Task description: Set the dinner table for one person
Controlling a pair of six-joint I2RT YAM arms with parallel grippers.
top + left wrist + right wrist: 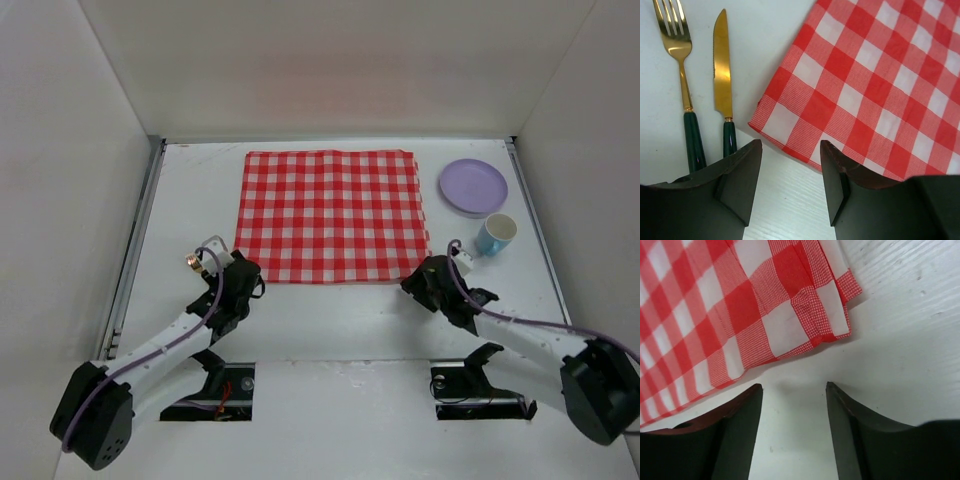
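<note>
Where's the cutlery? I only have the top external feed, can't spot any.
Observer: Left wrist view shows a gold fork and gold knife, dark green handles, side by side on the dinner table, left of the checked cloth.
Operator: Left gripper holding anything?
Observer: No. The left gripper is open and empty, just short of the cloth's near corner.
Operator: Right side?
Observer: The right gripper is open too, nothing between its fingers; the cloth's near right corner lies slightly rumpled ahead of it.
</note>
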